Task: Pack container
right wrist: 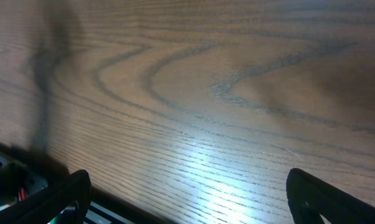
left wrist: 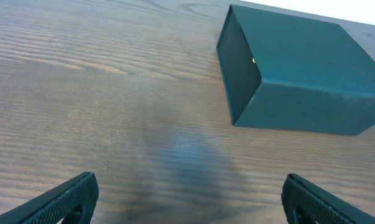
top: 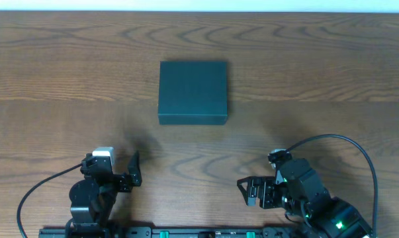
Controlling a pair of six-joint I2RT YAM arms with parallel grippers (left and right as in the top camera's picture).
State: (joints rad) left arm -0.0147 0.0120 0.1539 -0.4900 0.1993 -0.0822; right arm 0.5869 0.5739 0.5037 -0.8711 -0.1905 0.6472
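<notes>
The container [top: 193, 91] is a dark, square, shallow box lying shut on the wooden table [top: 318, 79], a little behind the middle. In the left wrist view the container [left wrist: 305, 56] sits at the upper right, well ahead of the fingers. My left gripper [top: 112, 168] is at the front left, pointing toward the box, and is open with nothing between its fingers [left wrist: 69, 196]. My right gripper [top: 261, 175] is at the front right, pointing leftward, far from the box. The right gripper [right wrist: 187, 180] also stands open over bare wood. The left gripper [left wrist: 190, 186] hovers above bare table.
A black rail [top: 186, 233] runs along the table's front edge, under both arm bases. A black cable [top: 358, 149] loops over the right arm, another cable [top: 34, 192] curves left of the left arm. The rail corner [right wrist: 13, 180] shows at the right wrist view's lower left.
</notes>
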